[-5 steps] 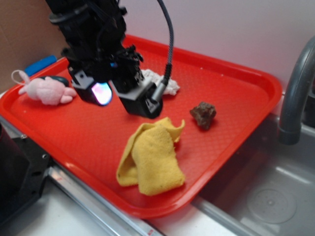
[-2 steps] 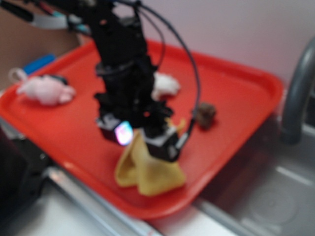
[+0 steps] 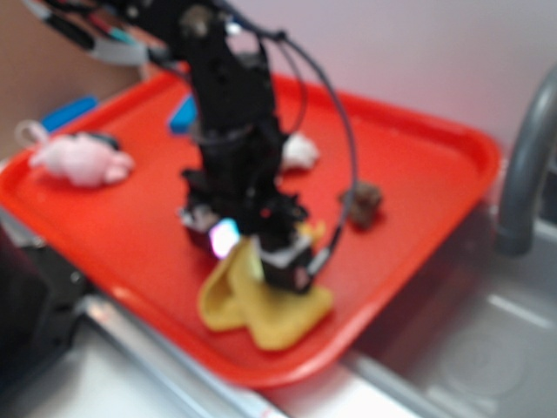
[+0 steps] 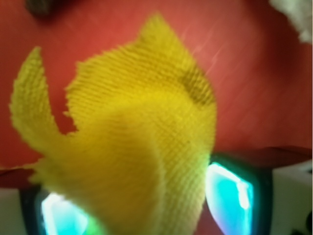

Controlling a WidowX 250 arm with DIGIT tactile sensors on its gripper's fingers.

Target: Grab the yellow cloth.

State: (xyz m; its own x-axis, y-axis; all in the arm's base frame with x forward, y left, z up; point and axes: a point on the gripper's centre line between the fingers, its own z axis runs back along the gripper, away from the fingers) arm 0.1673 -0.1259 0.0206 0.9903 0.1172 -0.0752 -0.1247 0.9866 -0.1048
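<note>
The yellow cloth (image 3: 278,318) lies folded near the front edge of the red tray (image 3: 426,165). My black gripper (image 3: 257,252) is low over its rear part, fingers down on either side of the raised fold. In the wrist view the coarse-knit cloth (image 4: 137,122) fills the middle and rises between the two glowing pads. The right pad (image 4: 227,196) stands slightly apart from the cloth, with a strip of red tray showing between them. The left pad (image 4: 58,215) is partly hidden behind the cloth. The jaws are wide apart, open around the fold.
A brown lump (image 3: 364,202) sits right of the gripper and a crumpled white tissue (image 3: 298,152) behind it. A pink plush toy (image 3: 78,161) lies at the tray's left end. A grey faucet (image 3: 522,174) rises over the metal sink at the right.
The arm has come down and forward from above the tray's middle onto the yellow cloth; its fingers now straddle the fold. The cloth's rear edge has shifted slightly.
</note>
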